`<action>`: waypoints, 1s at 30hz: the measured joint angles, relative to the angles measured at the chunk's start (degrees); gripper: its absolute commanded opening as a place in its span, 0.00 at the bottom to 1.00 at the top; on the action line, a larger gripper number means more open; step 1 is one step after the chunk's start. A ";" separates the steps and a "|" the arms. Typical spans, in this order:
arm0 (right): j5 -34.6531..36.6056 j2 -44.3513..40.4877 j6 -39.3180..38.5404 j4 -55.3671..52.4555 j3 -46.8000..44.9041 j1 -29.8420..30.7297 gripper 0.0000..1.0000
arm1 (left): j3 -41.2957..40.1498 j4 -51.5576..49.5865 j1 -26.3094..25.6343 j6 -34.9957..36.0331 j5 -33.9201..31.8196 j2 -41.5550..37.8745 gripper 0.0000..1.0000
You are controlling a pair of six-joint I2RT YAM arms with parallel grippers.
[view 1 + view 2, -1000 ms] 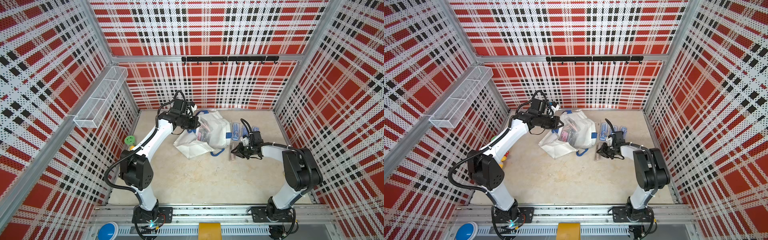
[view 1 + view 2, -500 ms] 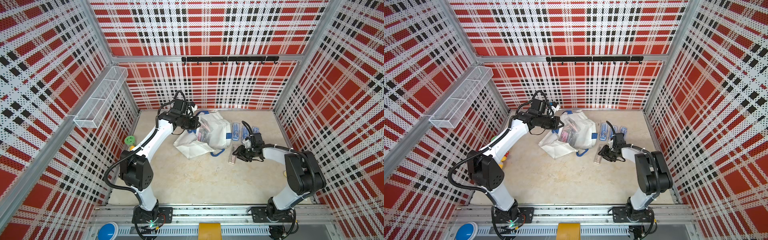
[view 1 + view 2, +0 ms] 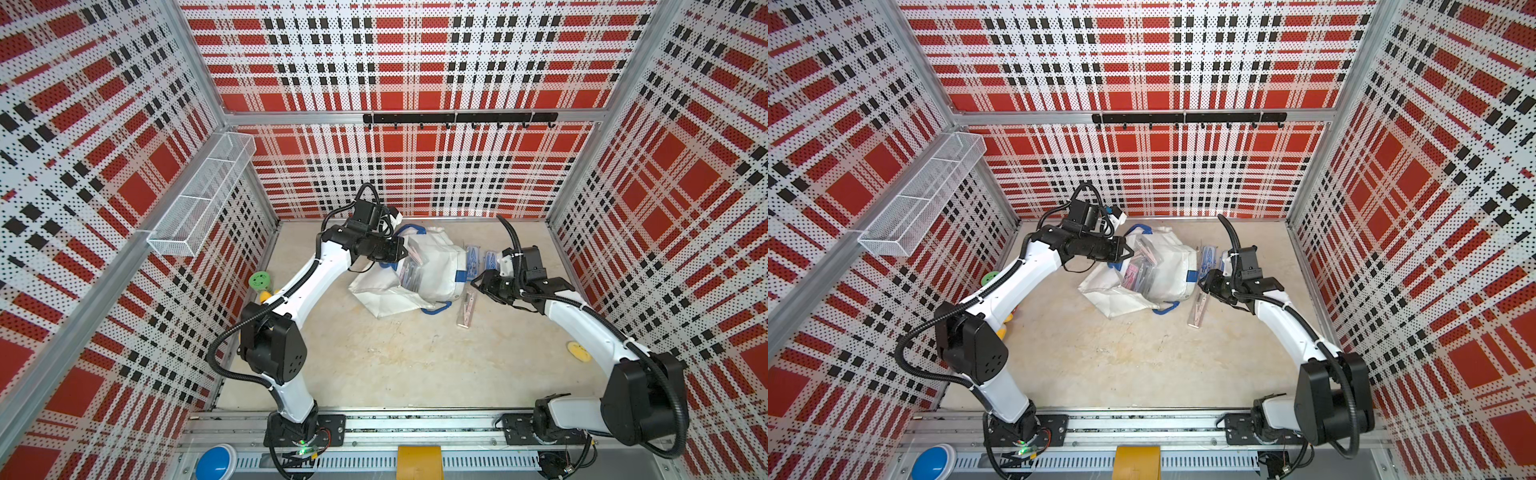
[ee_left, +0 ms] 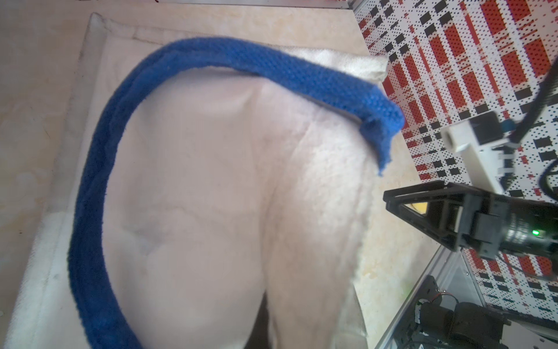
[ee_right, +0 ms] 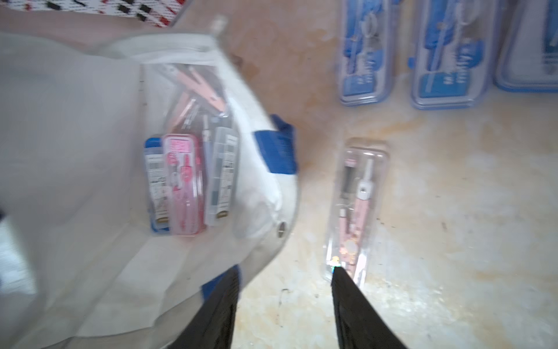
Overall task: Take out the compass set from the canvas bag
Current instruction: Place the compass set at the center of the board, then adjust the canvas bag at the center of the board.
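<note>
White canvas bag (image 3: 440, 270): between both pincers, mouth open.
Left pincer (image 3: 397, 249): pressed together on bag's rim.
Right pincer (image 5: 283, 302): spread, empty.
Pink compass set (image 5: 353, 211): on table (image 5: 453, 241), just ahead of right pincer, outside bag.

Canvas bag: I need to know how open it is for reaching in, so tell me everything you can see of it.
The canvas bag is white, soft, crumpled fabric with blue strap handles and blue patches, plus a metal snap. It lies slumped on the table, mouth open, several compass cases inside. The left gripper, shut, appears to pinch its rim.
</note>
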 measured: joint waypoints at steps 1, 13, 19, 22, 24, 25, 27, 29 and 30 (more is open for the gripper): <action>0.24 -0.22 0.26 0.11 0.81 1.66 0.48 | -0.02 0.00 -0.24 0.11 0.00 0.00 0.00; 3.76 8.17 3.30 6.01 3.15 21.53 0.37 | -0.04 0.02 -2.58 0.31 -1.11 0.00 0.00; 3.43 15.61 3.87 7.63 3.67 27.10 0.33 | 0.35 -0.02 -2.71 -0.70 -3.96 0.00 0.00; 3.13 16.46 4.11 8.57 3.91 28.24 0.36 | 0.68 -0.07 -2.75 -1.31 -4.83 0.00 0.00; 3.21 16.50 4.57 8.94 3.91 28.24 0.43 | 0.79 -0.13 -2.80 -1.44 -4.94 0.02 0.00; 3.39 16.50 4.92 9.18 3.91 28.09 0.45 | 0.79 -0.17 -2.84 -1.44 -4.94 0.02 0.00; 3.87 16.50 5.68 9.38 3.98 27.39 0.48 | 0.81 -0.20 -2.97 -1.42 -4.83 0.02 0.00; 4.39 16.50 6.45 9.20 4.39 26.38 0.50 | 0.79 -0.22 -3.17 -1.33 -4.63 0.02 0.00; 4.68 16.50 7.13 9.18 4.79 25.68 0.50 | 0.79 -0.24 -3.28 -1.22 -4.46 0.02 0.00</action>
